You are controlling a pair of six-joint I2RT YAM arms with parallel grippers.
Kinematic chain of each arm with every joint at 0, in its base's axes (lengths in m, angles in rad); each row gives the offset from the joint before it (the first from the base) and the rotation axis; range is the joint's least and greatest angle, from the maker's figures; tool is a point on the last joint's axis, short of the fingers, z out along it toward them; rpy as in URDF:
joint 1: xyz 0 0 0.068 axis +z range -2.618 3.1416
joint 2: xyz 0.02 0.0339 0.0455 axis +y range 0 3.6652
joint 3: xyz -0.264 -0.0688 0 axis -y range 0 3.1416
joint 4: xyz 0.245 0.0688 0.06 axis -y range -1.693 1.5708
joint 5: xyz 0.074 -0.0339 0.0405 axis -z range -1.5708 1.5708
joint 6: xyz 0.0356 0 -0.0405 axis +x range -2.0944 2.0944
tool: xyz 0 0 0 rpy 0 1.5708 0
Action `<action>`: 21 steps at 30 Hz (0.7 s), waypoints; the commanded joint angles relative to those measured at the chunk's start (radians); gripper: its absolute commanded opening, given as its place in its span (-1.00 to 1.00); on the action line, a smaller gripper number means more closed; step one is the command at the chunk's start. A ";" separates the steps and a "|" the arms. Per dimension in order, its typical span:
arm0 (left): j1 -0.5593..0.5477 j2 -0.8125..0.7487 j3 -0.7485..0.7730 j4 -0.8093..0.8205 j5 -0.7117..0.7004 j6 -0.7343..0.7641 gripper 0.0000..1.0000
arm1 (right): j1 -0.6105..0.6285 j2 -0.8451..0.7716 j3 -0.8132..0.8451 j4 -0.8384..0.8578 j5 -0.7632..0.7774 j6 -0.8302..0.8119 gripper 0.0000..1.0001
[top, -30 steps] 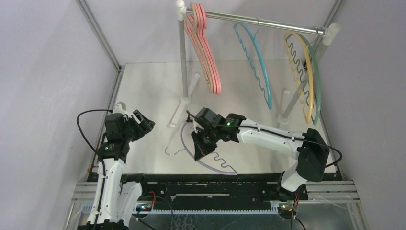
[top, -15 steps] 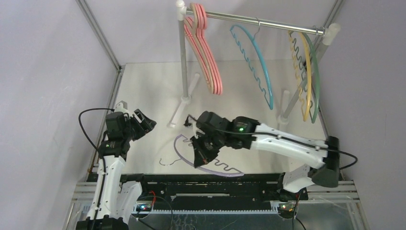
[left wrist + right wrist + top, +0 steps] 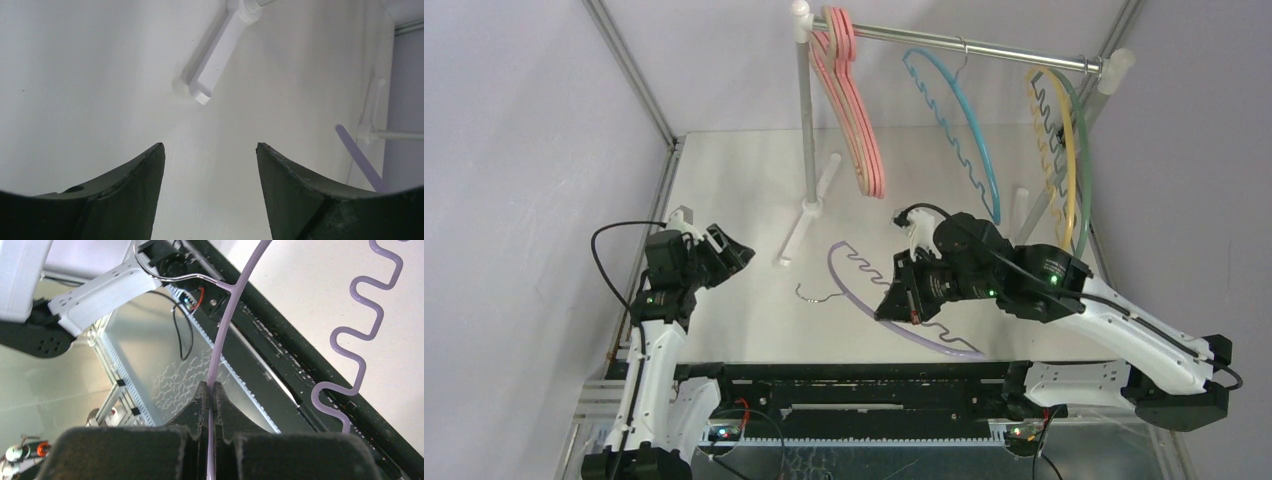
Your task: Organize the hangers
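Near the table's (image 3: 724,170) front edge, right of its middle, we see the right end effector (image 3: 894,305) pressed together on the thin arc of the purple hanger (image 3: 233,288). The hanger is slim, smooth plastic, a shallow curve with a wavy bar (image 3: 382,322) snaking beneath it and a bent wire hook (image 3: 812,295) of bright metal at its crown. It is held slanted across the front of the table, hook toward the left. We cannot tell whether its low end touches the surface.

Toward the left edge, the left end effector (image 3: 210,146) hangs over bare table with its dark, matte fingers spread apart, holding nothing.

Along the far edge, a grey metal rail (image 3: 984,45) spans two white poles. The left pole (image 3: 805,120) and its flat white foot (image 3: 215,65) stand between the two arms and the rail's left end. Flat pink hangers (image 3: 864,140) are bunched there against the pole. The blue hanger (image 3: 990,190) hangs near the rail's middle, its lower tip just behind the right arm's wrist. The yellow hanger (image 3: 1071,170) and green hanger (image 3: 1088,180) overlap at the right end. All three are thin arcs with wavy bars.
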 commanded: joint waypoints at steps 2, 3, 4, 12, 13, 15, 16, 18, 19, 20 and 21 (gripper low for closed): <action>0.008 -0.046 -0.011 0.068 0.090 -0.014 0.43 | -0.056 -0.011 0.001 0.057 0.038 0.031 -1.00; 0.008 -0.060 -0.021 0.069 0.100 -0.017 0.43 | -0.070 -0.015 0.005 0.059 0.033 0.029 -1.00; 0.008 -0.069 -0.032 0.076 0.113 -0.023 0.43 | -0.084 -0.018 0.010 0.057 0.026 0.029 -1.00; -0.120 -0.169 -0.184 0.326 0.278 -0.291 0.53 | -0.132 -0.011 -0.006 0.098 0.022 0.031 -1.00; -0.173 -0.187 -0.210 0.370 0.266 -0.323 0.60 | -0.132 -0.007 -0.006 0.109 0.024 0.032 -1.00; -0.229 -0.215 -0.274 0.497 0.251 -0.402 0.66 | -0.138 0.002 -0.005 0.125 0.026 0.036 -1.00; -0.251 -0.220 -0.290 0.557 0.247 -0.430 0.67 | -0.142 0.007 -0.003 0.134 0.025 0.038 -1.00; -0.301 -0.215 -0.283 0.628 0.230 -0.434 0.69 | -0.149 0.016 0.006 0.147 0.022 0.042 -1.00; -0.330 -0.209 -0.270 0.631 0.213 -0.416 0.69 | -0.153 0.022 0.011 0.155 0.016 0.043 -1.00; -0.358 -0.201 -0.256 0.631 0.194 -0.400 0.69 | -0.159 0.027 0.015 0.163 0.003 0.044 -1.00; -0.380 -0.194 -0.247 0.632 0.171 -0.390 0.70 | -0.167 0.034 0.022 0.171 -0.010 0.046 -1.00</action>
